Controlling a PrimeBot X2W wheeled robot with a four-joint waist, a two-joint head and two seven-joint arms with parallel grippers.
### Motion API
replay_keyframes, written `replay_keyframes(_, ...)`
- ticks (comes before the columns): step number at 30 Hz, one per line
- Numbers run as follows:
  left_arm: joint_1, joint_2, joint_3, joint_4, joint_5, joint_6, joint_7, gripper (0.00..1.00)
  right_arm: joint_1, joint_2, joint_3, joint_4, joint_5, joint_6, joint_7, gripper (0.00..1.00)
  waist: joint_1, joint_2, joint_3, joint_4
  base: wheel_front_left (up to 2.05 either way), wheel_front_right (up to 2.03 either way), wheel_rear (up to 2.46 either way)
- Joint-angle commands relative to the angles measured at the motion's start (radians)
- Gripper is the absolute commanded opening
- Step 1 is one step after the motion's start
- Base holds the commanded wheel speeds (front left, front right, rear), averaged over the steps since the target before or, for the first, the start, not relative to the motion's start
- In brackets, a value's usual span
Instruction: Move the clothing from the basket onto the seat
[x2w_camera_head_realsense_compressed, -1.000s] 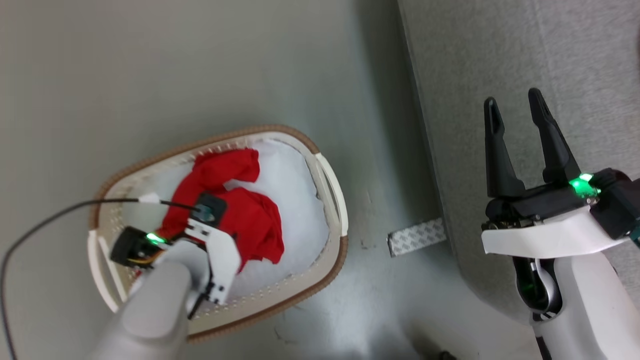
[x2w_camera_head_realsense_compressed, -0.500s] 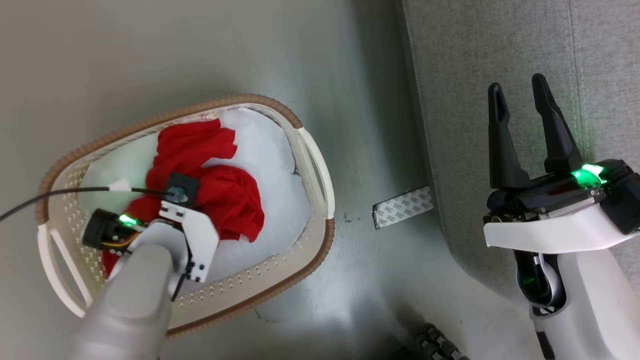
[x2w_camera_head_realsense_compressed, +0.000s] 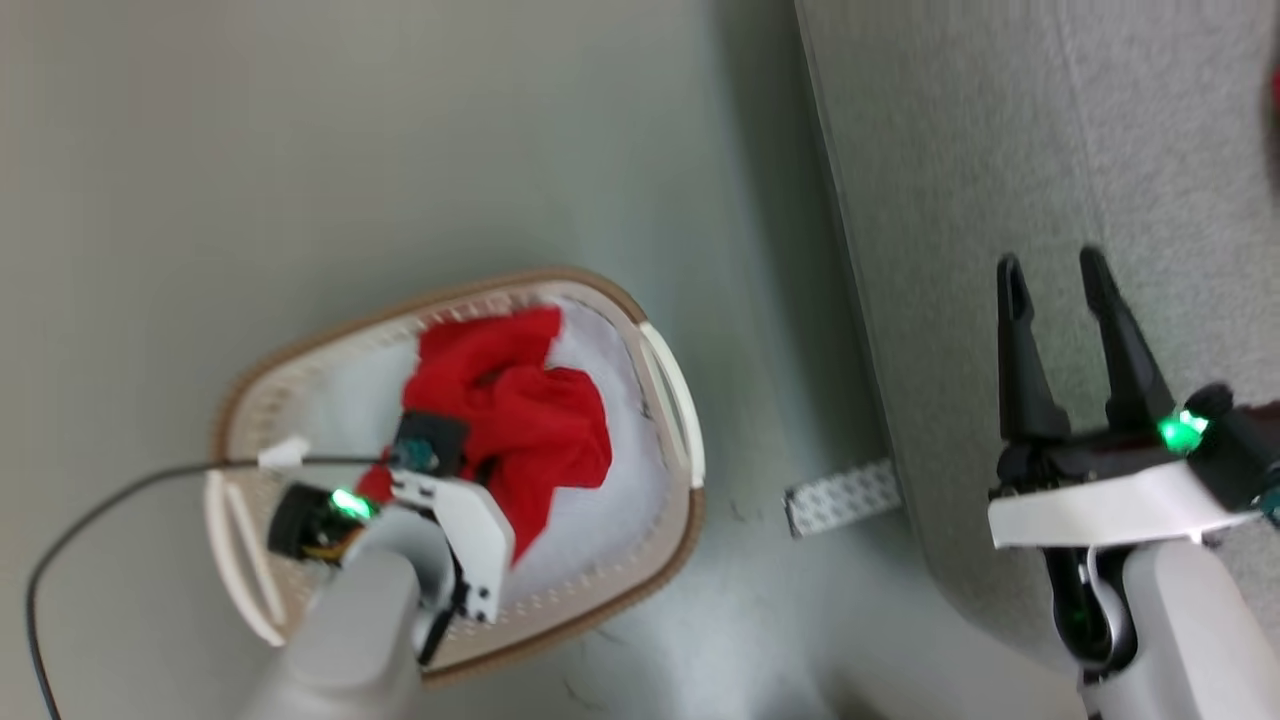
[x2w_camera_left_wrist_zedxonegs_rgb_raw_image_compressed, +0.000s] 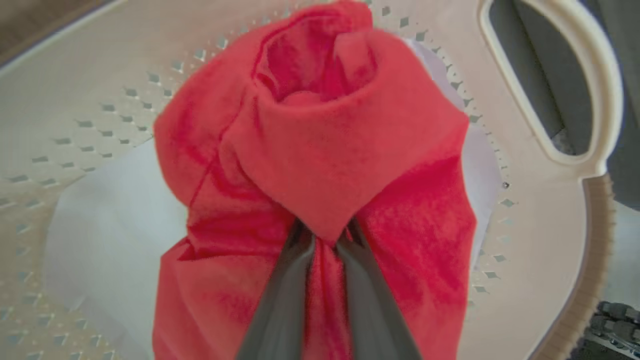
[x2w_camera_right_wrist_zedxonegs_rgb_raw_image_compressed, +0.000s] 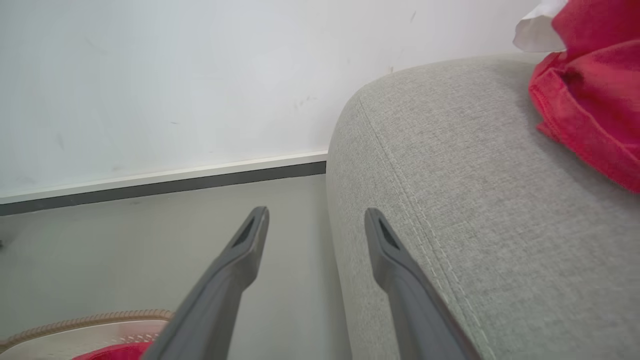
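Left hand (x2w_camera_left_wrist_zedxonegs_rgb_raw_image_compressed: 325, 235) pinched on one garment (x2w_camera_left_wrist_zedxonegs_rgb_raw_image_compressed: 320, 150) in one basket (x2w_camera_head_realsense_compressed: 672, 385); right hand (x2w_camera_head_realsense_compressed: 1050, 262) splayed, empty, by one seat (x2w_camera_head_realsense_compressed: 1000, 120).

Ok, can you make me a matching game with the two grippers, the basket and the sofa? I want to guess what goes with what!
Things:
1. left gripper
2. right gripper
3. basket
4. sofa

States:
A. light grey and woven
B. open, holding nothing
C. standing on the floor
D. shut on the red clothing

Right pairs: 1-D, 2-B, 3-C, 4-A.
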Motion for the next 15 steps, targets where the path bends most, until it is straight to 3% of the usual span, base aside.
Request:
replay_keyframes(1,0.036,-0.012,0.001,0.000,-0.028,-0.008,-0.021,0.00,0.033,-0.002,-0.012,0.016,-0.014,-0.002,-0.002,1.00,0.0000,0.0000,-0.110,0.062,0.00,0.00,0.00)
replay_keyframes(11,0.171,-0.047,-0.024,-0.075,-0.160,-0.034,-0.087,0.00,0.188,-0.003,-0.070,0.093,-0.085,-0.002,-0.002,1.00,0.0000,0.0000,-0.429,0.188,0.00,0.00,0.00)
replay_keyframes(15,0.218,-0.048,-0.073,-0.176,-0.260,-0.012,-0.077,0.00,0.249,-0.003,-0.084,0.114,-0.104,-0.002,-0.002,1.00,0.0000,0.0000,-0.535,0.230,0.00,0.00,0.00)
